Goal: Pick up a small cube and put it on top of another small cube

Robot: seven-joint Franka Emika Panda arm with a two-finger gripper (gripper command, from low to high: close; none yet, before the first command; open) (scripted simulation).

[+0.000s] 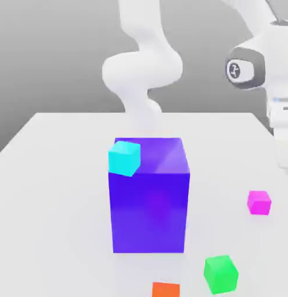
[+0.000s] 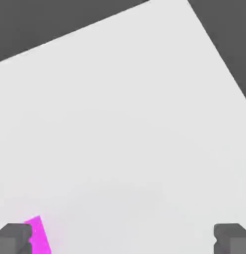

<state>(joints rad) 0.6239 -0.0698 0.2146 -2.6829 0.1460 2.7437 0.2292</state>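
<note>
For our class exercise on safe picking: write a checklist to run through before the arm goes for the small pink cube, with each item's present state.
1. Gripper open: ok, fingers wide apart.
2. Gripper empty: ok, nothing between the fingers.
3. Pink cube resting on the table: ok.
4. Pink cube clear of the green cube and big blue block: ok, gaps all round.
5. Gripper centred over the pink cube: not ok, cube lies beside one finger.
6. Which cube to stack on: cannot tell.

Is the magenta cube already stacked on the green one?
No, the magenta cube sits on the table, apart from the green cube.
</note>
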